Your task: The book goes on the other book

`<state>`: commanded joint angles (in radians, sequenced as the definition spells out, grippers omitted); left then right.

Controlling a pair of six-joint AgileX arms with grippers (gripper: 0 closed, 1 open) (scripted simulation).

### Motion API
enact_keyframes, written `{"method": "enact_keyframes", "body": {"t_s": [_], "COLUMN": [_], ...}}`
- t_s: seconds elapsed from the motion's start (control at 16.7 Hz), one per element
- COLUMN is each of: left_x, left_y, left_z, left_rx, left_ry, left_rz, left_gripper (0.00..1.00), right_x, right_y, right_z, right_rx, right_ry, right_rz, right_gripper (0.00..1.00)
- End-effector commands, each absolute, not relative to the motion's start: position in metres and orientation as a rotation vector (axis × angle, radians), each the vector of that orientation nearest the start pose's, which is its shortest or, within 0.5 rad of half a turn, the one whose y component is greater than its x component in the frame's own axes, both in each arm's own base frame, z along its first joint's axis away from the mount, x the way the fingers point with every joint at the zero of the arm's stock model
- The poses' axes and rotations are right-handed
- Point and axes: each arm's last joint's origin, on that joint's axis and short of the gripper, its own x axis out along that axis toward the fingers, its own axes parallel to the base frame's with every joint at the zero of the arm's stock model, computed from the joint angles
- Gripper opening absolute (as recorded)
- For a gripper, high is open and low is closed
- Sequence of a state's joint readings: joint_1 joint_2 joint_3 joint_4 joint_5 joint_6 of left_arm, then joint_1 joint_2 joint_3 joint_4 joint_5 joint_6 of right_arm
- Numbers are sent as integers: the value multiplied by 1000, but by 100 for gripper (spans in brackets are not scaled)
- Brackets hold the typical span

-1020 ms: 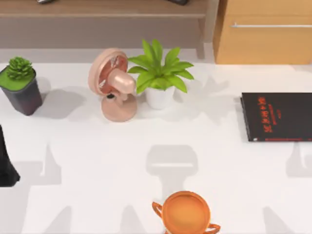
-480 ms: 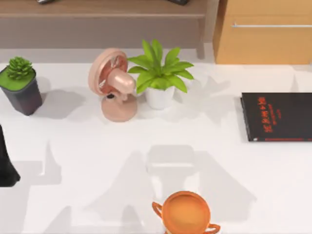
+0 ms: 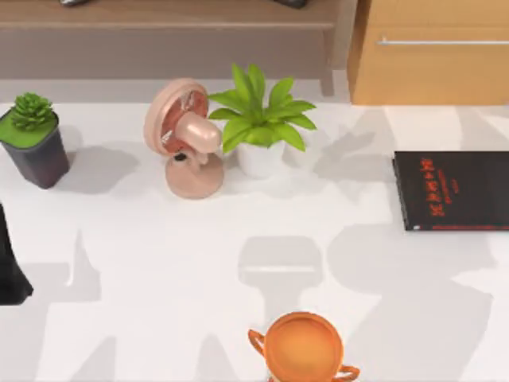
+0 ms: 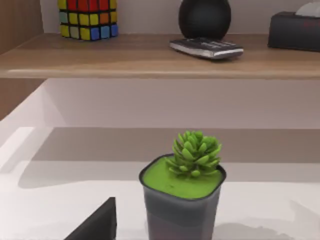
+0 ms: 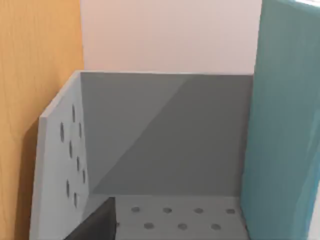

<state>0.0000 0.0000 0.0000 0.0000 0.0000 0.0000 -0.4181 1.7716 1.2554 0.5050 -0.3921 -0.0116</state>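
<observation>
The other book, thin and black with red lettering, lies flat at the table's right edge in the top view. In the right wrist view the book, teal-blue, stands upright inside a grey perforated holder beside an orange wooden panel. A dark part of my right gripper shows low in that view, apart from the book. My left arm stays parked at the table's left edge. A dark part of my left gripper shows beside the succulent pot.
A pink desk fan and a leafy plant in a white pot stand at the back middle. The succulent pot is at the back left. An orange two-handled pot sits at the front middle. A wooden cabinet rises behind the black book.
A broad shadow has slid across the table from the front middle to the front right, below the black book. The objects and the left arm have not moved.
</observation>
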Motion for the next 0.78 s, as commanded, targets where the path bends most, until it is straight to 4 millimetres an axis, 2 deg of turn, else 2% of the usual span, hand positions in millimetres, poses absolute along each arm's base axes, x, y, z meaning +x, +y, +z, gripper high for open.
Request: {"method": "enact_keyframes", "body": {"t_s": [0.12,0.3,0.42,0.78], "left_x": [106,106,106,106], "left_y": [-1,-1,-1,-1], "left_z": [160,160,160,160], "left_rx": [0,0,0,0], "left_ry": [0,0,0,0], "left_rz": [0,0,0,0], "left_gripper": [100,100,100,100], "right_x": [411,428,432,435], "right_y": [-179,-202,-207,-205], "right_z": [271,253,249,249], "right_rx": [-23,-26,-27,-26], "right_ry": [14,7,5,7], "right_rz": [-7,-7,-7,-6], "right_gripper": [100,100,100,100]}}
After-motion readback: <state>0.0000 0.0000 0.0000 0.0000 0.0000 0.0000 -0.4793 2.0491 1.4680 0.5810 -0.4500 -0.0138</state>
